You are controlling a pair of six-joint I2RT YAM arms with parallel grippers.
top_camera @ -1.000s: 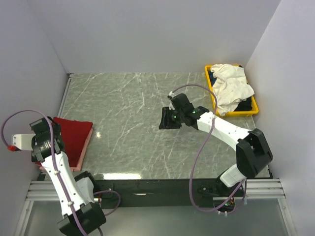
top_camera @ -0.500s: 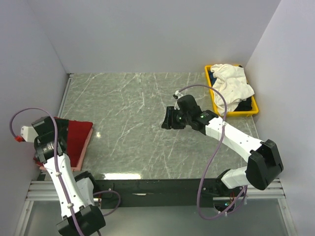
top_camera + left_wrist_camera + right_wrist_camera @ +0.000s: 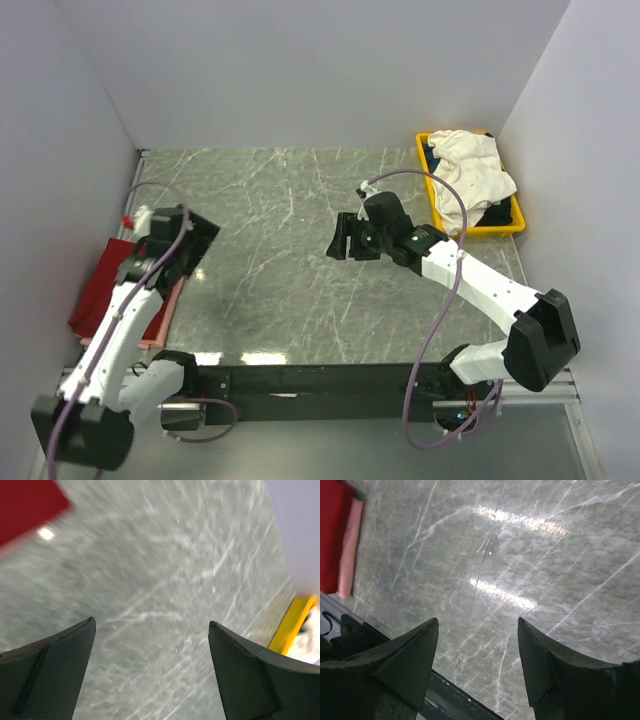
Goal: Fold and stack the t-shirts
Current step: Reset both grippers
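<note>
A grey-green marbled worktop (image 3: 280, 200) with white veins is filling the middle of the top view, and plain pale walls (image 3: 300, 70) are closing it in at the back and on both sides; ceiling light is glinting off the stone. At the left edge of the frame a folded dark red t-shirt (image 3: 98, 290) is lying on top of a salmon-pink t-shirt (image 3: 349, 545), whose edge is peeking out along the red one's side. In the upper right a yellow bin (image 3: 427, 172) is holding a crumpled white t-shirt (image 3: 470, 170) that is spilling over something dark. The left arm (image 3: 130, 310) is reaching across the red stack, and the left jaws are hanging spread wide with nothing between them, just past the stack's upper right corner. The right arm (image 3: 470, 280) is stretching toward mid-frame; the right jaws are also gaping apart and holding nothing, over bare stone, well apart from the stack and lower left of the bin.
</note>
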